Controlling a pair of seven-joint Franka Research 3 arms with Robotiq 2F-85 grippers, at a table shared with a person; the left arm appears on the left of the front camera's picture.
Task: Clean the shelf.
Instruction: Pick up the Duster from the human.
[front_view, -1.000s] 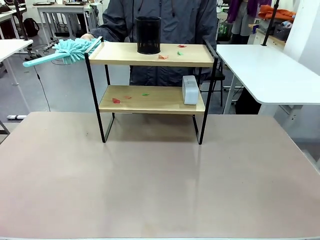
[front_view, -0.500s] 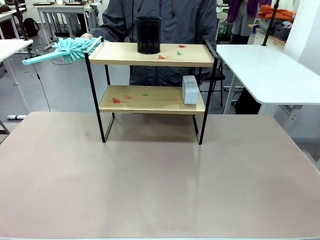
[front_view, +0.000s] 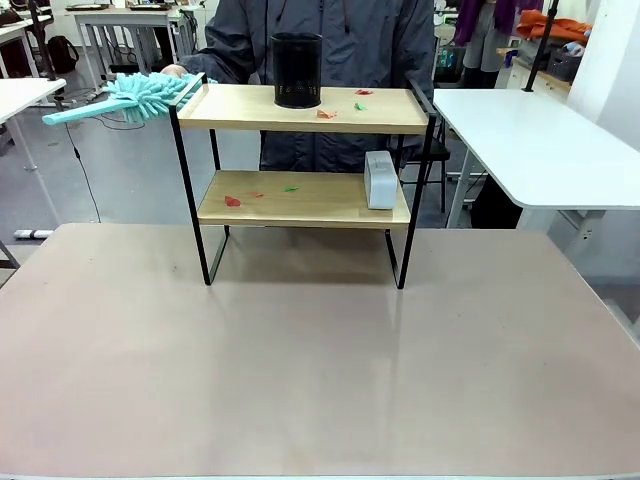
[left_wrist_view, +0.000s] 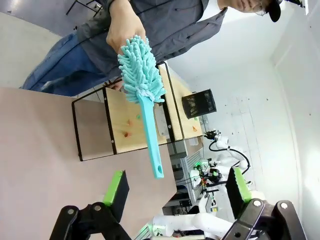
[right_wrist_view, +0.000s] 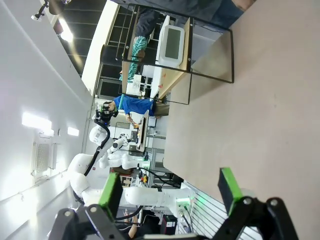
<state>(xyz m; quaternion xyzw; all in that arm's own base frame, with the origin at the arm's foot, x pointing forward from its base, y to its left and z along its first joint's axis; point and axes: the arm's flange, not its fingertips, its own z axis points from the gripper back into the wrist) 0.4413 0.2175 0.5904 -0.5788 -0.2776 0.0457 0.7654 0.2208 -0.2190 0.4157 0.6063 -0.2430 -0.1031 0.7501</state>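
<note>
A black mesh cup (front_view: 297, 70) stands upright at the far middle. A small grey-white box (front_view: 380, 180) sits lower, to its right. The beige surface (front_view: 320, 380) spreads across the near part, and a white table (front_view: 540, 140) stands far right.

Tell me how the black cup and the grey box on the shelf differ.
The black cup stands on the top board of the shelf, left of centre; the grey box sits on the lower board, at its right end. The cup is round, dark and open-topped; the box is flat-sided, pale and closed. Both stand upright on bare wood.
</note>
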